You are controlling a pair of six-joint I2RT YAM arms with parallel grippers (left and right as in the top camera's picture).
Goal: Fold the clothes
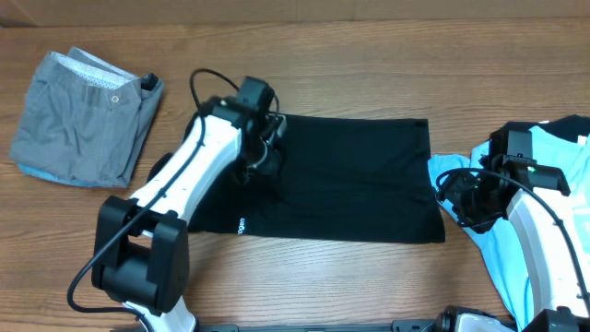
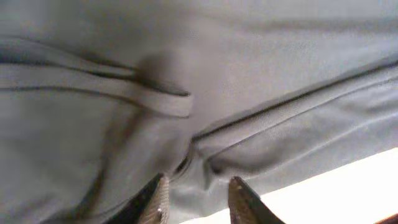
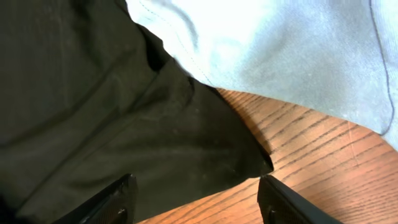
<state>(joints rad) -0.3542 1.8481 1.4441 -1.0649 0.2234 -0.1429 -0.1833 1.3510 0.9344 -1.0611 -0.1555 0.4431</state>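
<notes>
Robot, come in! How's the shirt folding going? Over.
Left claw open, low over black T-shirt. Right claw open at its right corner. Shirt lies flat, a rectangle. Light blue T-shirt crowds its right edge.

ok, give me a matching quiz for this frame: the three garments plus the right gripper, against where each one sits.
Things:
1. black T-shirt
2. grey shorts
3. light blue T-shirt
4. right gripper

Places:
A. far left of the table
B. over the black shirt's right corner, fingers apart
C. middle of the table, spread flat
D. right edge of the table

Pairs: 1-C, 2-A, 3-D, 4-B
</notes>
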